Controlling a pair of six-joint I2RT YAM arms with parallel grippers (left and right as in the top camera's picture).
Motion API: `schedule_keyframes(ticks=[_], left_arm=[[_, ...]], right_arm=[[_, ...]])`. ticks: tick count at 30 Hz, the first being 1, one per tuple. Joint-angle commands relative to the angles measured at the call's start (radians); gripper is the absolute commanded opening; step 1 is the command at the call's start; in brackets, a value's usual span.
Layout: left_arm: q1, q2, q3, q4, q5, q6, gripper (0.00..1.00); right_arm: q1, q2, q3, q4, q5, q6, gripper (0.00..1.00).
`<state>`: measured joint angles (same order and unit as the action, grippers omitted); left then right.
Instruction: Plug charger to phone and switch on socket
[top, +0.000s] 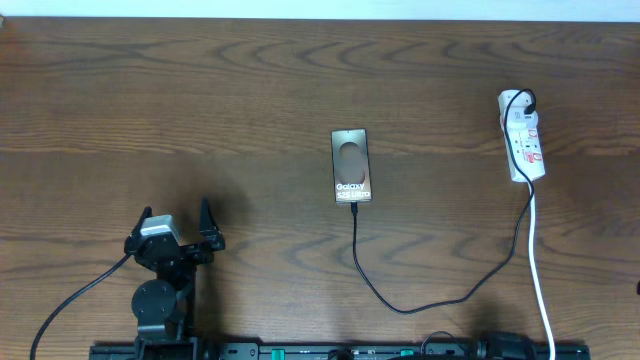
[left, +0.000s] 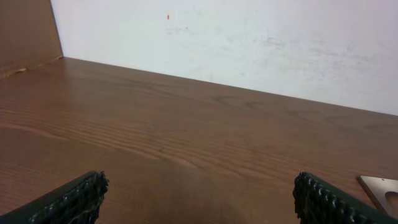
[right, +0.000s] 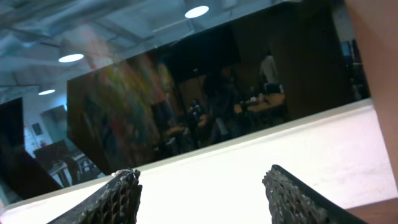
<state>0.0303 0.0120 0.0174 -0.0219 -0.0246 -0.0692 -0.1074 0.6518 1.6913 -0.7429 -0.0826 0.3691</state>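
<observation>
The one text that can be read stands on the phone (top: 352, 165) in the overhead view: white lettering on the lower half of its silver-grey face, "Galaxy" in the larger line with "S25 Ultra" in smaller lines beneath it. The socket (top: 523, 142) carries small red marks along its white face, too small to read as letters or numbers
</observation>
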Motion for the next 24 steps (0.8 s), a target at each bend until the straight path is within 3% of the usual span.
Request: schedule_keyframes(ticks=[1,9,15,19,21,24], left_arm=[[0.004,-0.008,-0.013,-0.048,-0.009,0.024,0.97],[0.004,-0.008,-0.013,-0.048,-0.009,0.024,0.97],[0.004,-0.008,-0.013,-0.048,-0.009,0.024,0.97],[0.004,-0.008,-0.013,-0.048,-0.009,0.024,0.97],[0.004,-0.008,-0.013,-0.048,-0.009,0.024,0.97],[0.004,-0.008,-0.013,-0.048,-0.009,0.024,0.97]], right_arm=[[-0.005,0.0,-0.002,-0.02,-0.036,-0.059,0.65],[-0.008,-0.15,-0.006,-0.152,-0.036,-0.098,0.68],[0.132,-0.351,-0.003,-0.234,-0.036,-0.239,0.73],[0.208,-0.49,-0.002,-0.188,-0.028,-0.478,0.86],[0.206,-0.529,0.008,-0.163,-0.025,-0.525,0.99],[0.206,-0.554,0.042,-0.135,-0.025,-0.588,0.99]])
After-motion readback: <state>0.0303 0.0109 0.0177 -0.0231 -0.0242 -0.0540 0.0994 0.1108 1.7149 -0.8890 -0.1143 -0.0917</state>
